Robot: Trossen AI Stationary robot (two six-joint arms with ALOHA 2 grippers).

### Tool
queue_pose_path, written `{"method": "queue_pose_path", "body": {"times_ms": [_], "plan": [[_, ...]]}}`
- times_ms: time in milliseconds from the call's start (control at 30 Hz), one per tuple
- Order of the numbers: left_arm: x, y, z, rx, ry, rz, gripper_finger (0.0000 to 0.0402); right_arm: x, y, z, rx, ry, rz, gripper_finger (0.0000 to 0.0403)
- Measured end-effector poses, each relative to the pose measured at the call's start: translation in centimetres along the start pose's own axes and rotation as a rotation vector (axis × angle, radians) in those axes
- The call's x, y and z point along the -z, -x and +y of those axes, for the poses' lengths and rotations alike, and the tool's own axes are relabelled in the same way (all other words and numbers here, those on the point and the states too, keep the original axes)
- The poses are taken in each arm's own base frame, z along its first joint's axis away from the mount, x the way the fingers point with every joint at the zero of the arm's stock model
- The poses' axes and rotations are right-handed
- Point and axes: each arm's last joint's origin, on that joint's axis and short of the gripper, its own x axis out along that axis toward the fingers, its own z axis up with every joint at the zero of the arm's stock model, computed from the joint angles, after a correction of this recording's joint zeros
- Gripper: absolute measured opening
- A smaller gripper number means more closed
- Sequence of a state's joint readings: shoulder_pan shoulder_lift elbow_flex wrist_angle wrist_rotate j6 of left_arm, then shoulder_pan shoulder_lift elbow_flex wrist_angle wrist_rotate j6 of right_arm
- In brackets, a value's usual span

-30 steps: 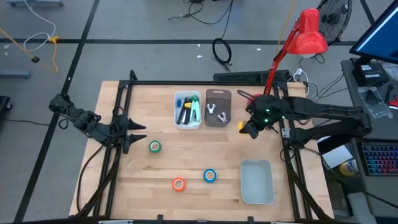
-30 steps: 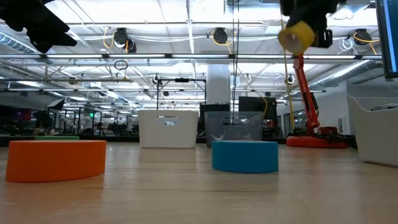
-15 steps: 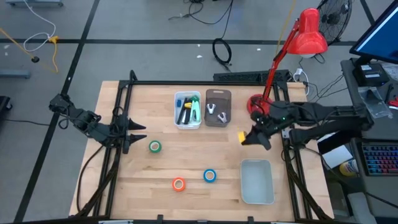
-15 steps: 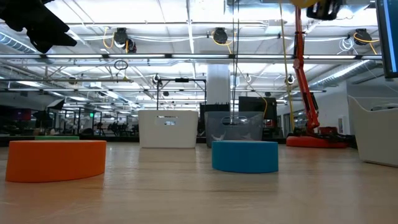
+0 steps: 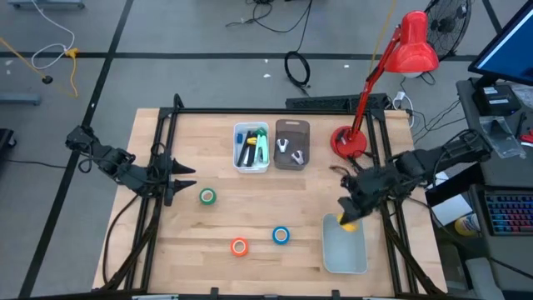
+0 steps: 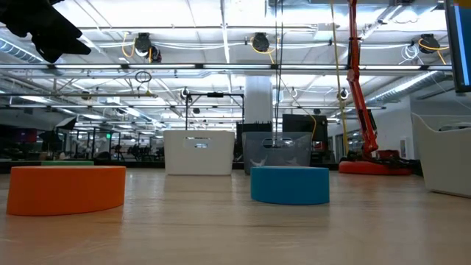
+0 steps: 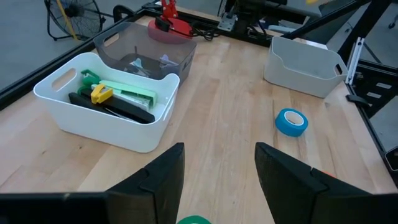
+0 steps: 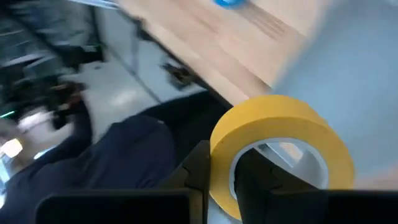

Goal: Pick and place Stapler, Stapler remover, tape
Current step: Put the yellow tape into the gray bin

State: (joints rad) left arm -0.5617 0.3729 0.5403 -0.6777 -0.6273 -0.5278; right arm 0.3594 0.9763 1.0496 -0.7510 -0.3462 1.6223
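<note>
We are working over the wooden table [image 5: 216,233], and our right arm is reaching in from its right side, with the right gripper [image 5: 350,218] hanging over the far end of the pale empty bin [image 5: 345,250]. Its fingers [image 8: 198,167] are clamping the yellow tape roll [image 8: 273,149] by its wall, one finger outside and one through the core, so the roll is sitting directly between them above the bin. Our left gripper [image 7: 217,171] is waiting at the table's left edge with its fingers spread apart and nothing between them; the green tape roll [image 5: 207,197] is lying just ahead of their tips. Farther ahead of those fingers are sitting the white bin [image 7: 99,124], the grey bin [image 7: 146,53], the blue tape roll [image 5: 281,235] and the orange tape roll [image 5: 240,246].
</note>
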Motion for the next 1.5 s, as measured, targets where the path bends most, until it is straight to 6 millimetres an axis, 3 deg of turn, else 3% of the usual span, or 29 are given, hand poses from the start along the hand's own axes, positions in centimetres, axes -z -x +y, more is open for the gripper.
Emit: {"method": "queue_pose_path", "body": {"times_ms": [233, 467, 767, 1133, 1500], "plan": [[0.0, 0.0, 0.0, 0.000, -0.023, 0.000, 0.0198, 1.1, -2.6, -1.0, 0.210, -0.200, 0.022, 0.0038], [0.0, 0.0, 0.0, -0.001, -0.025, -0.001, 0.0198, 0.4, -6.2, -1.2, 0.323, -0.209, -0.133, 0.0038], [0.0, 0.0, 0.0, -0.001, -0.026, 0.000, 0.0198, 0.1, -10.8, -2.2, 0.504, -0.178, -0.122, 0.0038], [0.0, 0.0, 0.0, -0.002, -0.026, -0.001, 0.0198, -0.8, -13.3, -5.5, 0.577, -0.129, -0.163, 0.0038], [0.0, 0.0, 0.0, -0.002, -0.017, -0.001, 0.0198, -1.4, -14.1, -7.8, 0.587, -0.130, -0.165, 0.0038]]}}
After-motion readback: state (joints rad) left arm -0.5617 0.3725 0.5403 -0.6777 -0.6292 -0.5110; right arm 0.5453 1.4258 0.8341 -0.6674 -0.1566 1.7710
